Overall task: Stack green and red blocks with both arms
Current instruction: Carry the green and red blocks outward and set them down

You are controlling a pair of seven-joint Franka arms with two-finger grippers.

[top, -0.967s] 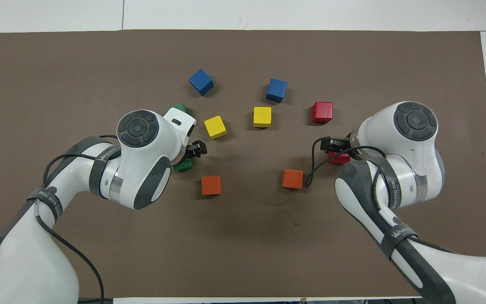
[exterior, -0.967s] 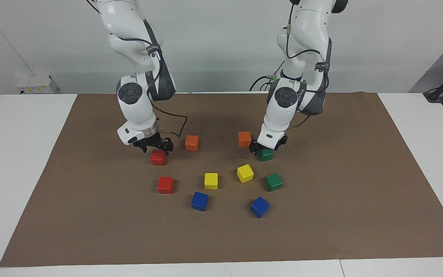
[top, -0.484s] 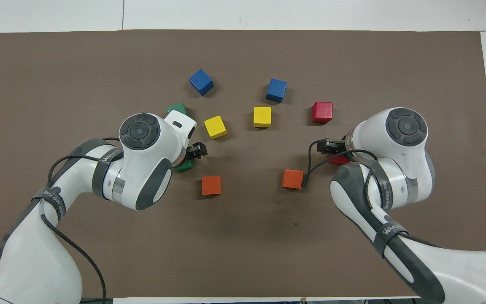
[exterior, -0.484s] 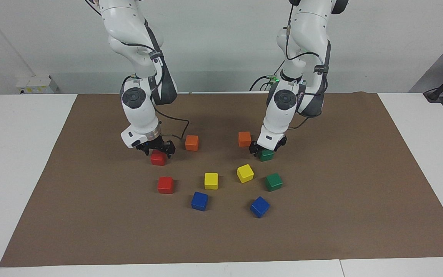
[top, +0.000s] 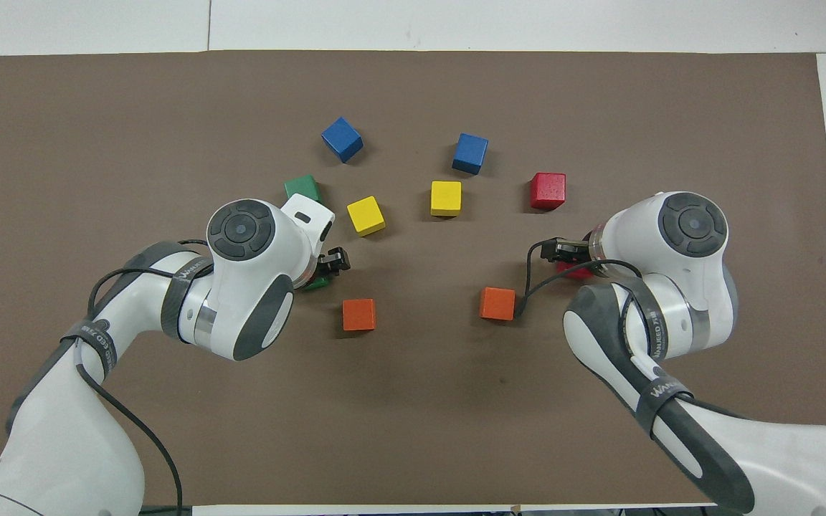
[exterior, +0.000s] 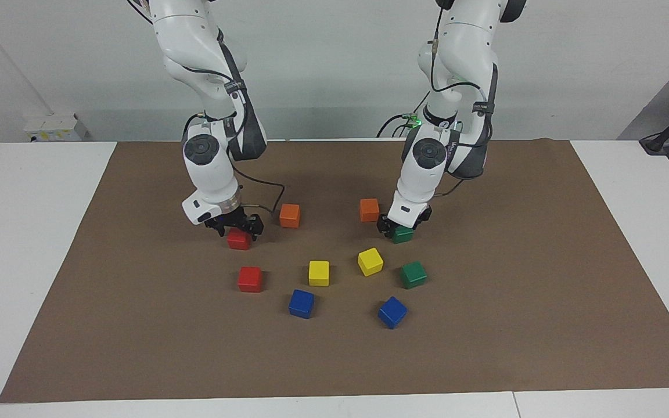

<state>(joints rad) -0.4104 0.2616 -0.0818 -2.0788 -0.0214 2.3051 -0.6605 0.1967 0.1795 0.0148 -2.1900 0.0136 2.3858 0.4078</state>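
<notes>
- Ten blocks lie on the mat (exterior: 543, 261), which covers the table (exterior: 32, 232).
- Nearest the robots is a row of four. The right gripper (exterior: 236, 227) is down over the right-end block (exterior: 239, 240), and the left gripper (exterior: 399, 228) over the left-end block (exterior: 403, 235).
- Two inner blocks (exterior: 290, 215) sit between those.
- Farther out lies a second row of four (exterior: 319, 273).
- Farthest is a pair of blocks (exterior: 301, 303), apart.

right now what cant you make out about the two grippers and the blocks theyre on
- Left gripper on the nearer green block: whether the fingers grip it. Overhead, the left arm's wrist covers both; facing, the fingertips blend together.
- Right gripper over the nearer red block: contact unclear. Overhead, the wrist hides most of the block.
- Farther green block: partly covered overhead by the left wrist.
</notes>
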